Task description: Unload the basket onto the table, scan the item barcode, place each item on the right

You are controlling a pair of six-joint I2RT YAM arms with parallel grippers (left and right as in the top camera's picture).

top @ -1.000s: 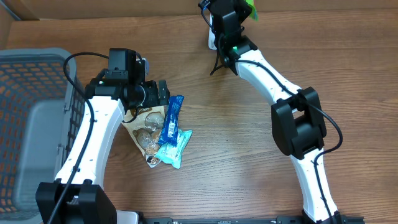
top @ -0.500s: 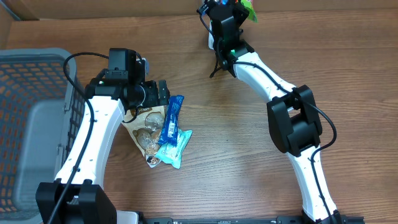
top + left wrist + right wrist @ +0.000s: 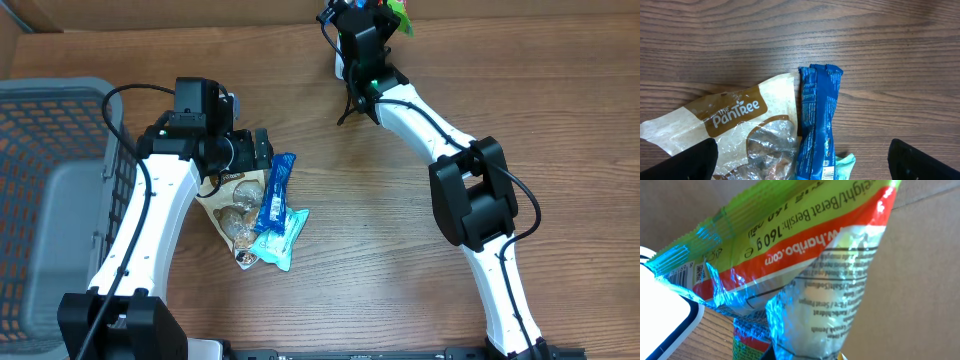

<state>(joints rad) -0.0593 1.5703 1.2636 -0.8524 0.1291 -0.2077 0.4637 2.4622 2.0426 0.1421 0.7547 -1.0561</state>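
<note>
Far edge of the worktop (image 3: 380, 200): right claw (image 3: 374, 10) pressed together on a green and orange sweet bag (image 3: 805, 255), pinching the gathered, narrow end of it. Held up off the wood, with the wide end of the bag fanned out in front of the wrist camera and its print upside down there. Just beside the bag's left corner, a white device (image 3: 660, 315) with a dark rim; touching or not, cannot tell.

Nearer the middle, left claw (image 3: 258, 150) spread wide with nothing between its fingers (image 3: 695, 160), hanging over a small heap of snacks. Dark fingertips showing only at the two lower corners of the left wrist view. In the heap: a tan PanTree pouch (image 3: 735, 112) with a clear window, a long blue wrapper (image 3: 817, 125) lying along the pouch's right edge, and a teal packet (image 3: 285, 235) at the blue wrapper's lower end.

At the left edge of the worktop, a grey mesh basket (image 3: 60, 120), well apart from the sweet bag.
</note>
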